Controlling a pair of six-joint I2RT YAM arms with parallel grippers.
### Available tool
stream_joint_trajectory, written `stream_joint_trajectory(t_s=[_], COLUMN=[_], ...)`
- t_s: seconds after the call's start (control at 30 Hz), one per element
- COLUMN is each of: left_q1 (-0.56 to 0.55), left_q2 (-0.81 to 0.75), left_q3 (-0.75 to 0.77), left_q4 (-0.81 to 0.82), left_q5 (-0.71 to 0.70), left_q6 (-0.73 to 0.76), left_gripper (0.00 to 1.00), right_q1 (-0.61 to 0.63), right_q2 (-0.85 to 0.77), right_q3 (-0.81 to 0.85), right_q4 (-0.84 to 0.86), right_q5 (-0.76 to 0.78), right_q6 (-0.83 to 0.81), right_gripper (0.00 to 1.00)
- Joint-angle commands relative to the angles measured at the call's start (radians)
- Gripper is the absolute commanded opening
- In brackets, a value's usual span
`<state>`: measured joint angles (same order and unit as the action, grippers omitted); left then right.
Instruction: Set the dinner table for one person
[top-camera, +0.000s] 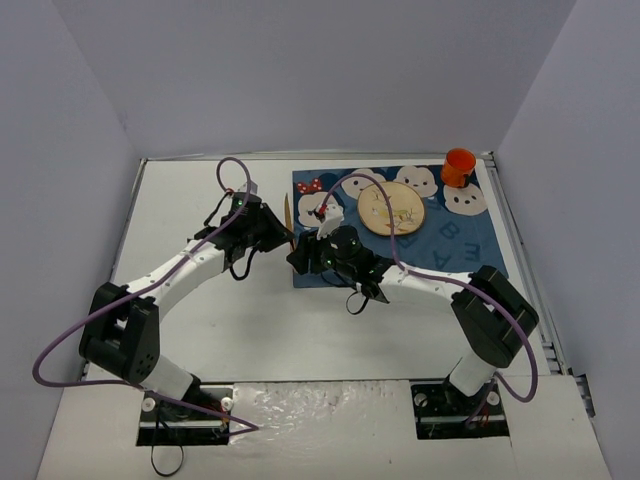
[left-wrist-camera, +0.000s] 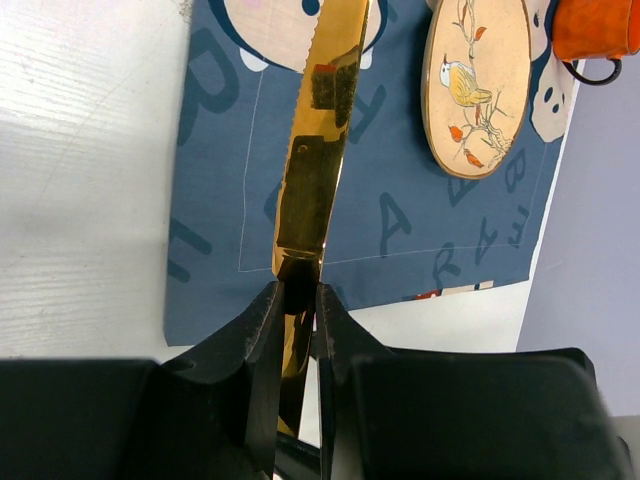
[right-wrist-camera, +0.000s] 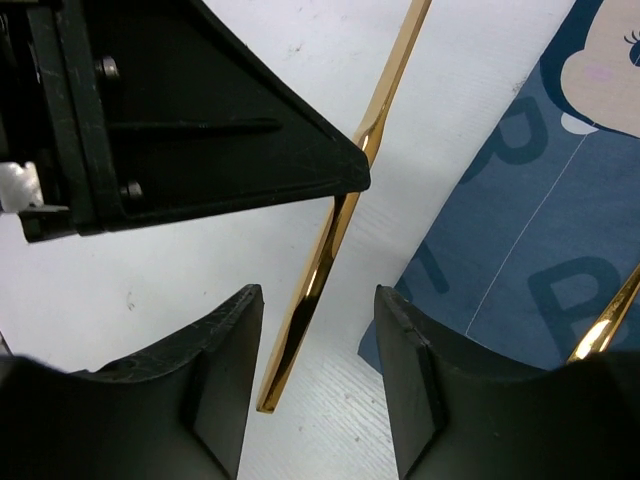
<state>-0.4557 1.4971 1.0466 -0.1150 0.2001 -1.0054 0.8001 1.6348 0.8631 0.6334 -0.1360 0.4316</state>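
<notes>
The left tool (left-wrist-camera: 298, 300) is clamped on a gold knife (left-wrist-camera: 320, 150), gripping it at the top of the handle, next to the blade. The blade runs straight out ahead of its fingers, above the blue mat (left-wrist-camera: 420, 230). The plate (left-wrist-camera: 478, 90) lies ahead and to the right of this tool, well apart from the blade, and the orange cup (left-wrist-camera: 595, 25) sits further right again.

The right tool (right-wrist-camera: 318, 295) has its fingers apart. The free end of the handle lies between them over the white desk (left-wrist-camera: 90, 200) and touches neither finger. From this tool the handle slants away up and to the right, toward the left tool's finger, and its tip sits closer to the finger on the left of that view.

This looks like a handover. The right tool would need to close squarely across that slanted handle before the left one lets go.
</notes>
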Motion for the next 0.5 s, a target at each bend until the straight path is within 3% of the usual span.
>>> stream_joint_trajectory(t_s=[0.0,0.2,0.47], left_q1=[-0.012,-0.016,-0.021], left_q2=[-0.061,-0.065,-0.071], left_q3=[0.009,0.006,0.004], left_q4=[0.089,0.093,0.096], left_q5=[-0.005,-0.008,-0.011], left_q6=[-0.022,-0.024,-0.027], left_gripper=[0.00,0.00,0.00], right_q1=[0.005,0.005,0.005], right_q2=[-0.007,-0.007,0.004], right_q3=[0.057,0.057,0.057], right_q4=[0.088,0.088,0.091], right_q5=[0.020,0.022,0.022], right_q6=[-0.002,-0.002,-0.003], right_gripper=[0.43,0.33,0.29])
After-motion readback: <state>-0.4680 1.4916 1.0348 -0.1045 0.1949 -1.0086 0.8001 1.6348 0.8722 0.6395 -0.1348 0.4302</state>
